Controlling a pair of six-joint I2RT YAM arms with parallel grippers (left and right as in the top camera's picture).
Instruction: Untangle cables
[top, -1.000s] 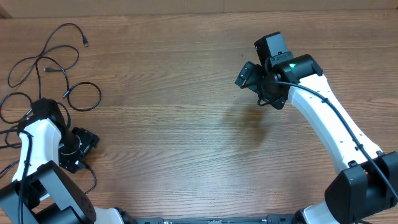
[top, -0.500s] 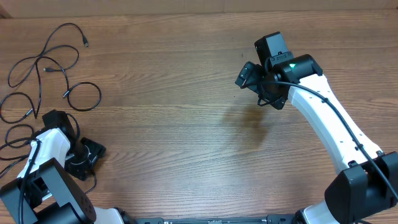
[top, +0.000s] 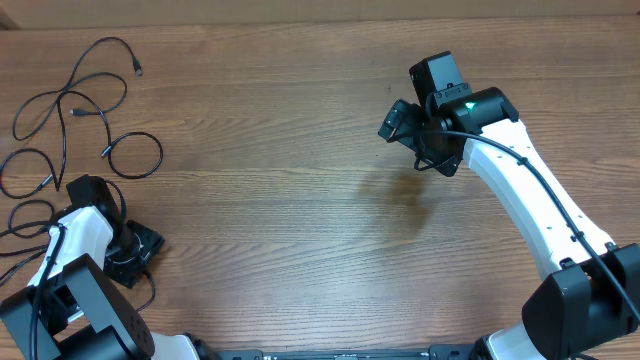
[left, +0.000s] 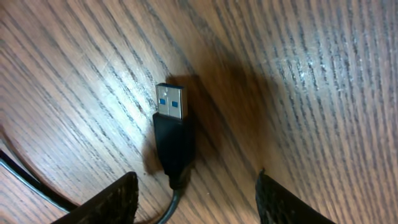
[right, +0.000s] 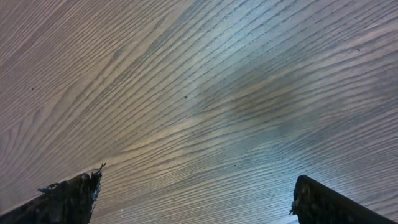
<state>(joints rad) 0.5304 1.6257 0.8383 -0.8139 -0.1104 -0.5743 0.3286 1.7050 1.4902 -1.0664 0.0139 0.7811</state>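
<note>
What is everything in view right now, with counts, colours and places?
cables: several, exact count unclear, thin black, loose curly strands at the table's far-left corner
USB plug: one, black with a silver shell and blue insert, flat on the wood between the left fingers, touching neither
table: one, brown wood grain, under everything
arms: two, white with black joints, left at the near-left edge, right reaching from the near right
left end effector: one, black, open, low over the plug
right end effector: one, black, open, over bare wood at the far right-centre
</note>
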